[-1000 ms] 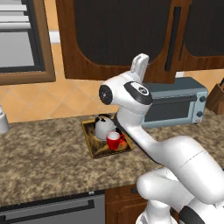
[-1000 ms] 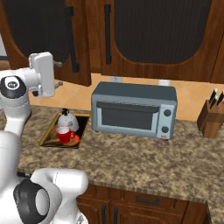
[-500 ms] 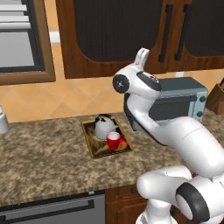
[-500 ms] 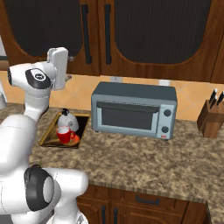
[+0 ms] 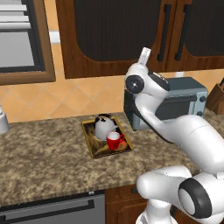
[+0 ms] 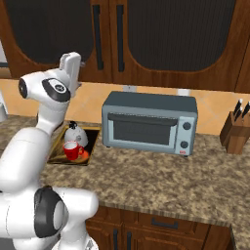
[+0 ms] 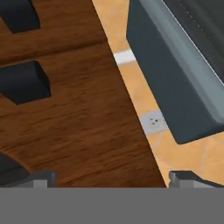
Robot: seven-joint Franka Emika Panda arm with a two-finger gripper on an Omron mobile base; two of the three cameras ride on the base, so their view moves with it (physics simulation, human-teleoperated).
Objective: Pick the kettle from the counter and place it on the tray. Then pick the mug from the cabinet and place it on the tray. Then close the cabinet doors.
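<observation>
We found the kettle standing on the tray, with the red mug just in front of it on the same tray; from the right base camera the kettle again sat behind the mug on the tray. The tray lay flat on the granite worktop, just beside the grey toaster oven.

The arm was raised, and the end effector pointed up at the lower edge of the wall cabinet, close to the black bar handles of the cabinet doors. In the right base view the end effector stood before the wooden frame below the doors, which looked shut from both base cameras. Seen from the hand camera, the two fingertips sat far apart at the bottom corners, so the end effector was spread wide and held nothing; between them we saw the brown cabinet wood, two black handle mounts, the tiled wall with an outlet and the toaster oven top.

A knife block stood at the far right of the worktop.
</observation>
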